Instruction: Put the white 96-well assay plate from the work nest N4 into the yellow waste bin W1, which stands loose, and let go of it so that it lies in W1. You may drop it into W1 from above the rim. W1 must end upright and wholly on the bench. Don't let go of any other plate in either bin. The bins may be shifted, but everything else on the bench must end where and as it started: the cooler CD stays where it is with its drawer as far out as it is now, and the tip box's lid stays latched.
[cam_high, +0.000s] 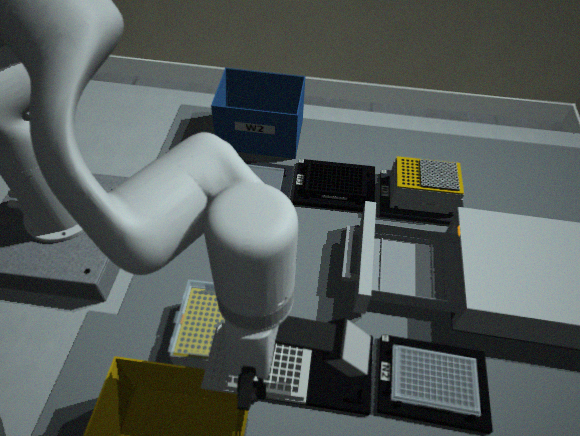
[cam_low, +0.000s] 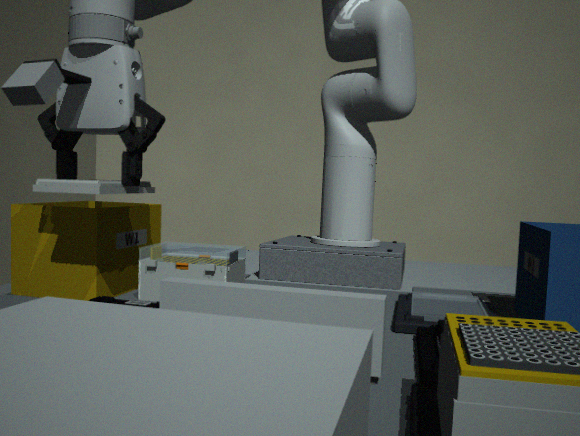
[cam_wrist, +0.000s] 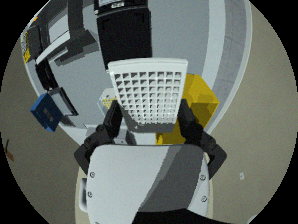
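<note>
Gripping the white plate (cam_low: 80, 186) across its width, the gripper (cam_low: 96, 172) has its black fingers (cam_low: 131, 167) clamped wide on the plate's two edges and carries it level in the air. The plate hangs just above the rim of the yellow bin W1 (cam_low: 75, 245), partly over the opening and partly out past the bin's side toward the black nest (cam_high: 332, 387). W1 stands upright on the bench beside the tip box (cam_low: 192, 260).
</note>
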